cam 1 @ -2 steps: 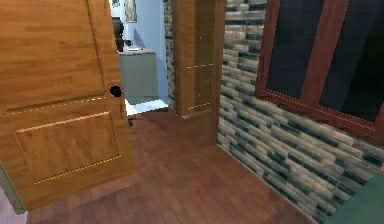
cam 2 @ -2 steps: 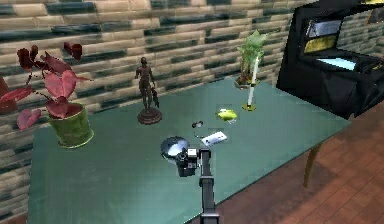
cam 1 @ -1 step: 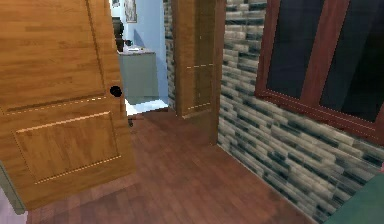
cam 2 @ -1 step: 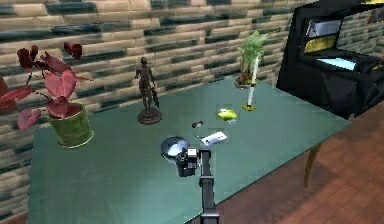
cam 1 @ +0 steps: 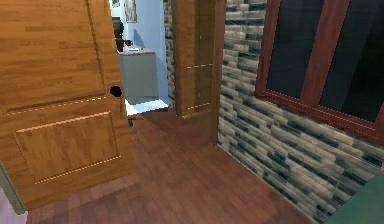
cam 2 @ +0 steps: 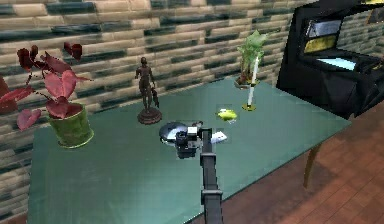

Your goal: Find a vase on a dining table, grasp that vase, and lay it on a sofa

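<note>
The brick wall [cam 2: 150, 40] runs across well beyond the claw [cam 2: 184, 145], and in the forward view the same brickwork carries a window [cam 1: 320, 60] with a reddish frame, opposite a large wooden door [cam 1: 60, 95] standing ajar on a plank floor [cam 1: 170, 170]. Beneath the claw spreads the green dining table [cam 2: 110, 180], its top reaching out on every side of it. Off to the claw's right and farther out stands a dark cabinet [cam 2: 330, 55], clear of the table's far corner. Well to the claw's left sits a potted plant [cam 2: 62, 105] with red leaves in a green pot. Beyond the claw and slightly left, nearer than the plant, a dark statuette [cam 2: 148, 88] stands upright on a round base. A candle [cam 2: 250, 70], slender and pale with a green potted plant behind it, stands upright on the table to the claw's right and farther out, near the table's far edge. Between candle and claw lies a small yellowish thing [cam 2: 228, 115] (too small to name). Just beyond the claw, close against it, rests a round grey dish [cam 2: 172, 130]. The arm [cam 2: 209, 180] rises from below to the claw, and with the dish right behind its fingers, whether the claw holds anything cannot be told, nor how its fingers are set.
</note>
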